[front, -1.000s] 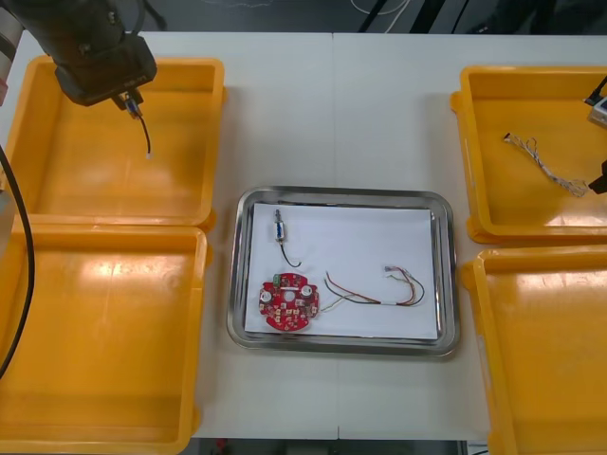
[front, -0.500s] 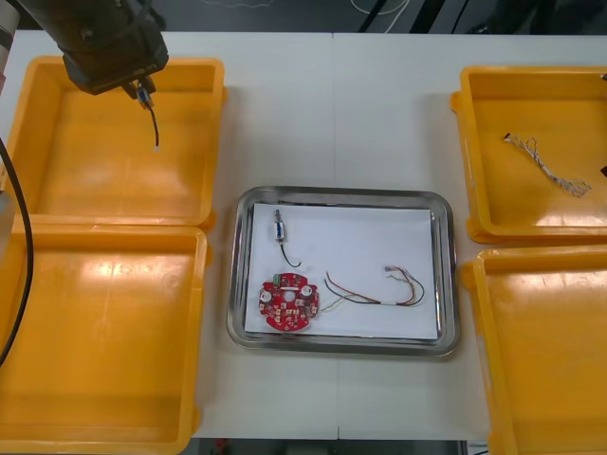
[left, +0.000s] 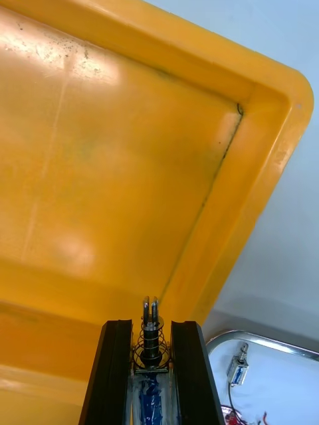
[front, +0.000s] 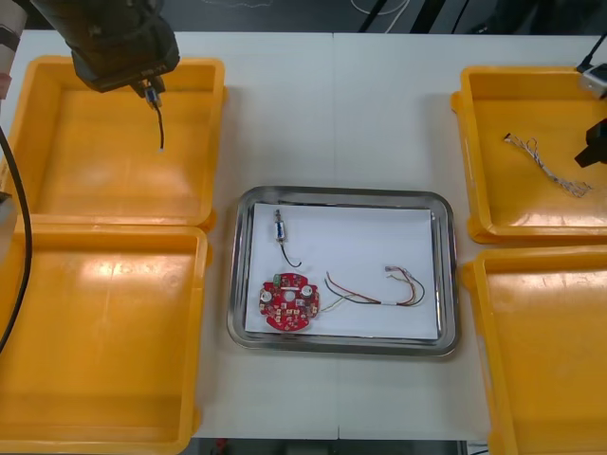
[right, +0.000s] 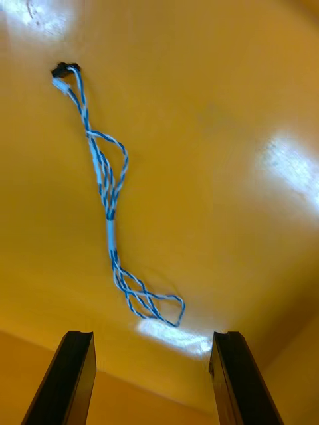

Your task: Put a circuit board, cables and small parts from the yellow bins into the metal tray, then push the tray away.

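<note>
At the upper left of the front view we see the left gripper (front: 149, 91) over a yellow plastic bin (front: 85, 171). Its jaws are clamped on a small metal part (left: 151, 340) with a coiled spring, and a thin black wire (front: 159, 128) dangles below. At the upper right, the right gripper (right: 151, 335) hangs with its jaws apart and empty above a twisted blue and white cable (right: 109, 199) lying in another yellow bin (front: 531, 204). The shiny metal tray (front: 341, 194) at centre holds a round red circuit board (front: 288, 301).

an electronics workshop bench: light table (front: 379, 114), yellow bins (front: 85, 180), a metal tray (front: 341, 192) holding a red circuit board (front: 286, 302) and cables (front: 375, 289).
</note>
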{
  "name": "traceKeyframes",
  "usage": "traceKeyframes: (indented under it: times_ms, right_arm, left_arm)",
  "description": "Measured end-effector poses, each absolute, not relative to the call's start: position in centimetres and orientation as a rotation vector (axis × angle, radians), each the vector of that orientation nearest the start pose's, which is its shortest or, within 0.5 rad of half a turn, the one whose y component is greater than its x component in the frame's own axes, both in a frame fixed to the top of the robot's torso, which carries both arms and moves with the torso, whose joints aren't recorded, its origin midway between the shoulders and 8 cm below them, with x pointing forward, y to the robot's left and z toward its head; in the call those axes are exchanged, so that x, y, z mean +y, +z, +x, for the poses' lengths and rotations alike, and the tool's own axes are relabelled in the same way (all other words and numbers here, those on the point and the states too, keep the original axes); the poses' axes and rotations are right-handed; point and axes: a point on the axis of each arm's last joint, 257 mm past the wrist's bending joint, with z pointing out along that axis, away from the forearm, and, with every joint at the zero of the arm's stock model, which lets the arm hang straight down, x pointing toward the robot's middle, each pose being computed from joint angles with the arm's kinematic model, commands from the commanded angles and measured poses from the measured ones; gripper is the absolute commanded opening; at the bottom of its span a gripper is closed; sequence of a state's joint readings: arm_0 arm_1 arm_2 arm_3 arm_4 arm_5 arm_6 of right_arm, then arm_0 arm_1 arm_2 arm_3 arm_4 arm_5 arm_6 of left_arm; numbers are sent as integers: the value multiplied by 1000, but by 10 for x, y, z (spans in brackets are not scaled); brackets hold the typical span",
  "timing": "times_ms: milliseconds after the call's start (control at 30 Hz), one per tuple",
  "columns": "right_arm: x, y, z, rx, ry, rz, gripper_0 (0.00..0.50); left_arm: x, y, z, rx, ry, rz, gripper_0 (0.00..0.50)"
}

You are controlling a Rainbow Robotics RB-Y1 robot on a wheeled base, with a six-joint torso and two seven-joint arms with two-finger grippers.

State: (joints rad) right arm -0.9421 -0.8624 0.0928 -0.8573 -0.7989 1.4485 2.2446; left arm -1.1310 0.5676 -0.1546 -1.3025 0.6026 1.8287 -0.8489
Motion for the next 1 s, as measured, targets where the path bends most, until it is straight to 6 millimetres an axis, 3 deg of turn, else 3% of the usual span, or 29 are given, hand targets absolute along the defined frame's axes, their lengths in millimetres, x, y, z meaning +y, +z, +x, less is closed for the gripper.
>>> traceKeyframes:
  times_ms: [367,600,1000]
  right_arm:
    - [-419,-185,588,2594,-228,-747,500]
    - [-425,-193,597,2573,-236,-702,500]
    - [-431,-204,597,2580,-212,-654,500]
  left_arm:
    - [184,-56,570,2609,-149,-333,0]
    - [163,-56,562,2618,-167,-242,0]
    - [160,-63,559,2633,-146,-216,0]
